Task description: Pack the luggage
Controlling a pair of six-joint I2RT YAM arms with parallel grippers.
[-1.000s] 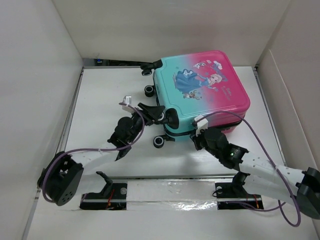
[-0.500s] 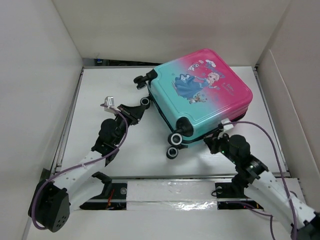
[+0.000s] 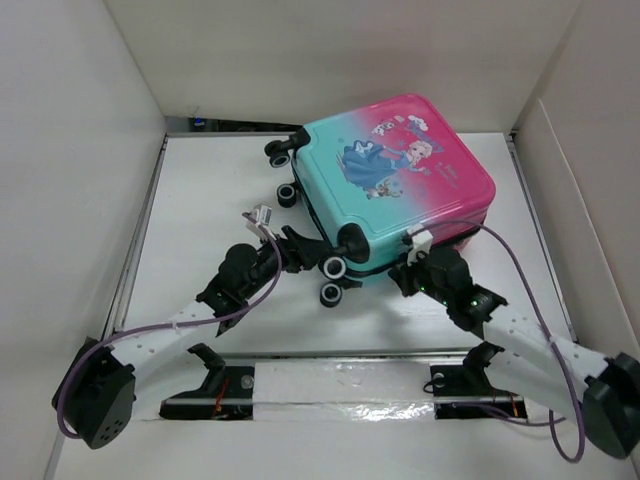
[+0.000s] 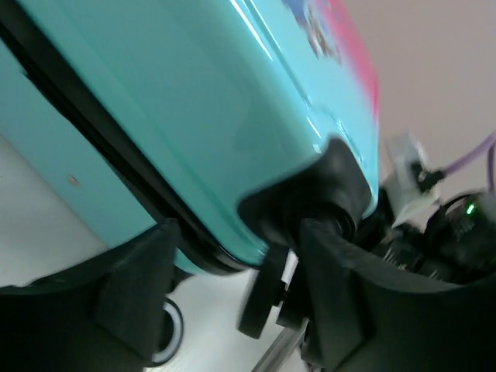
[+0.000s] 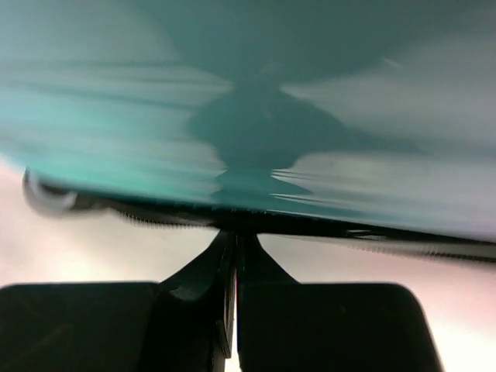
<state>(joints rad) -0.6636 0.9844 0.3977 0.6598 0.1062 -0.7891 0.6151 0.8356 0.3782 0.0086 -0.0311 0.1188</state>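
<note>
The luggage [image 3: 395,180], a closed pink-to-teal hard-shell suitcase with a cartoon princess, lies flat and turned at an angle on the white table. My left gripper [image 3: 316,250] is open at its near-left corner. In the left wrist view [image 4: 236,232] the black fingers [image 4: 139,287] straddle the corner wheel housing [image 4: 310,194] and a black wheel [image 4: 263,302]. My right gripper [image 3: 406,272] is at the near edge. In the right wrist view [image 5: 235,236] its fingers are pressed together with their tips on the black zipper seam [image 5: 372,236]. The lining is hidden.
Black wheels stick out at the far-left corner [image 3: 278,157] and near-left corner [image 3: 329,294]. White walls enclose the table on the left [image 3: 70,200], back and right. A taped strip [image 3: 340,385] with both arm bases runs along the near edge.
The luggage has swung and slid back and left with the right gripper at its near edge. My left gripper moved right, from the far wheels to the near-left corner wheel.
</note>
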